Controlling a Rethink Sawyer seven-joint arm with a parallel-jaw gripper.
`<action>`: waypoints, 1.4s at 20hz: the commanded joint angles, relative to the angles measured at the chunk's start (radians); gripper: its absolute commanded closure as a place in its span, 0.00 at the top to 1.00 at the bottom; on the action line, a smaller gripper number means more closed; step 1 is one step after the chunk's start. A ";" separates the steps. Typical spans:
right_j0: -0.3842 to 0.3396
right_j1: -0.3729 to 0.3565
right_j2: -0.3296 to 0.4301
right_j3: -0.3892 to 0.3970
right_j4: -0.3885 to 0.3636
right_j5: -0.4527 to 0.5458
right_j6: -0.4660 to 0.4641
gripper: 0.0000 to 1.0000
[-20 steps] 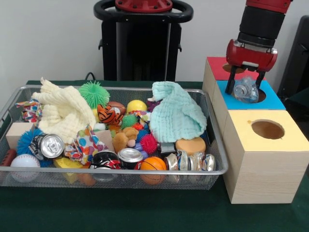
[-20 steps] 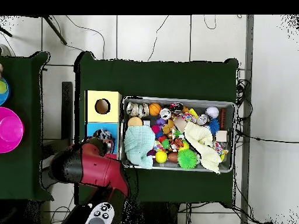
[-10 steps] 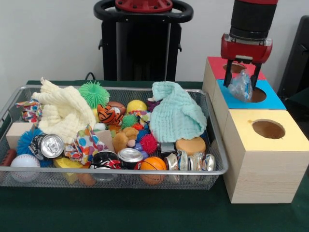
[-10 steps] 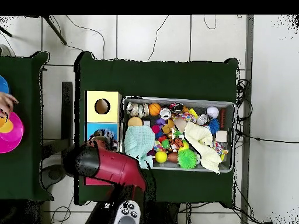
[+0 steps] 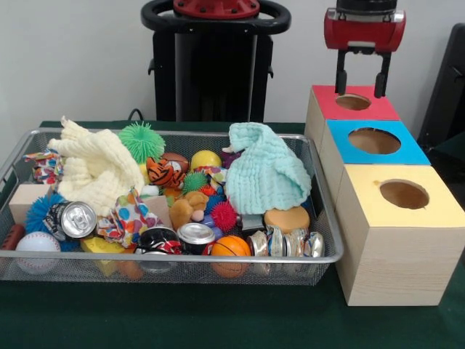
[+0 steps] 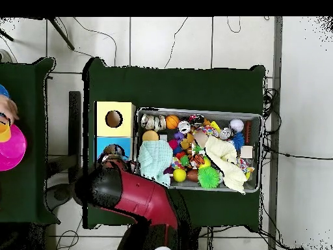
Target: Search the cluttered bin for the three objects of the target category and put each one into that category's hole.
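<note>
My gripper (image 5: 359,89) is open and empty, its two black fingers hanging high above the blue top of the pale wooden box (image 5: 365,111). No water bottle shows in either view. The wire-mesh bin (image 5: 182,258) lies left of the boxes, full of toys, cloths and cans. In the overhead view the bin (image 6: 255,118) shows, but my red arm (image 6: 133,195) covers the gripper and the red box.
The blue-topped box (image 5: 407,149) and yellow-topped box (image 5: 436,207) stand in front of the red one. A mint cloth (image 5: 265,174), a cream cloth (image 5: 94,171) and silver cans (image 5: 76,218) lie in the bin. A person's hand (image 6: 6,111) and pink bowl (image 6: 10,146) are on a side table.
The gripper rose and stayed over the blue box. It held a clear bottle earlier; now it is open and the bottle is gone from view.
</note>
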 commanded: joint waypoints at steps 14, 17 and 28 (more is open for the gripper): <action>-0.026 0.064 -0.052 -0.045 -0.215 0.026 0.029 1.00; -0.138 0.014 -0.025 -0.055 -0.286 0.055 -0.075 1.00; -0.394 -0.002 0.119 -0.144 -0.395 0.091 -0.091 1.00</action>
